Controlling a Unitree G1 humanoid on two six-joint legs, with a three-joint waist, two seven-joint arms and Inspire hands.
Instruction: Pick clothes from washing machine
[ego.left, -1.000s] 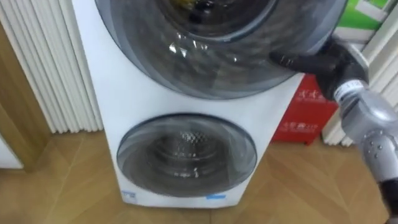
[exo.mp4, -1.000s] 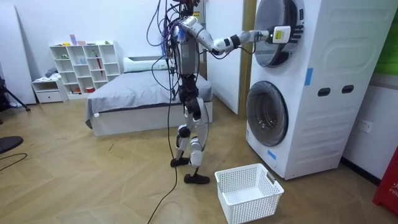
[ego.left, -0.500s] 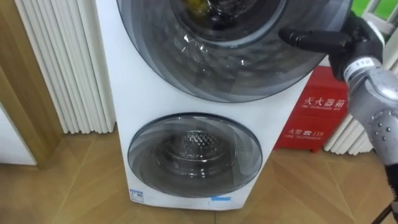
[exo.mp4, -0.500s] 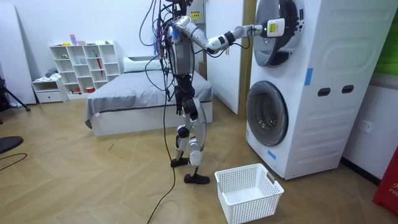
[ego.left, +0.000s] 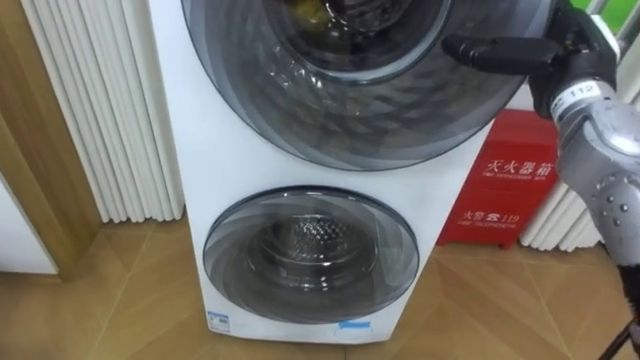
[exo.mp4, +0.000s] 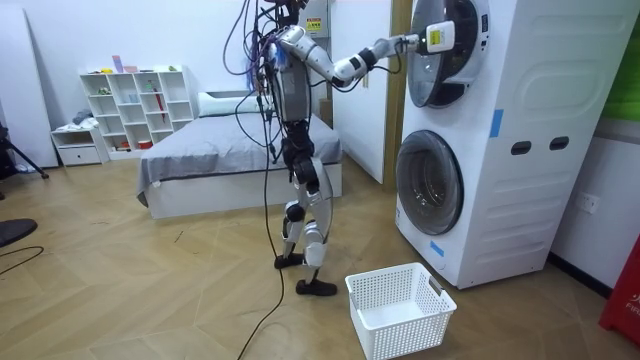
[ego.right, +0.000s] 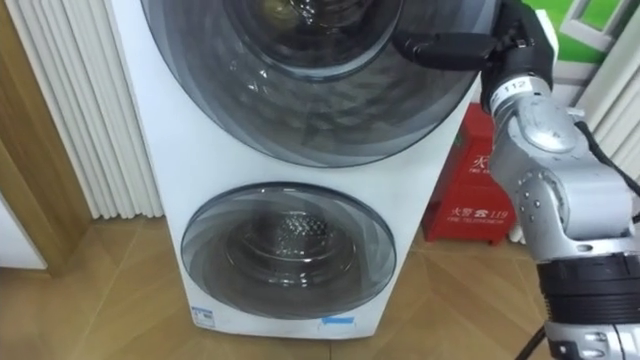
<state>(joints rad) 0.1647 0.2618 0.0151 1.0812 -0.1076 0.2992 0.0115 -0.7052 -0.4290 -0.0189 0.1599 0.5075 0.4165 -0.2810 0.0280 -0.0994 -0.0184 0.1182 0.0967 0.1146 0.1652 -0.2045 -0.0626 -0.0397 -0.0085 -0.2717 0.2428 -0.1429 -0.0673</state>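
Your right hand (ego.left: 552, 55) is the one at the washing machine (exo.mp4: 520, 140). The hand is open, only its thumb pointing left across the closed upper door (ego.left: 330, 115). The clothes (ego.left: 312, 12), seemingly a yellowish bundle, sit behind that glass, up-left of your thumb tip, so the door comes first.

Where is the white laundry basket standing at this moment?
In the room view the white basket stands on the wooden floor, before the lower door of the washing machine, to the room view's right of the robot's feet.
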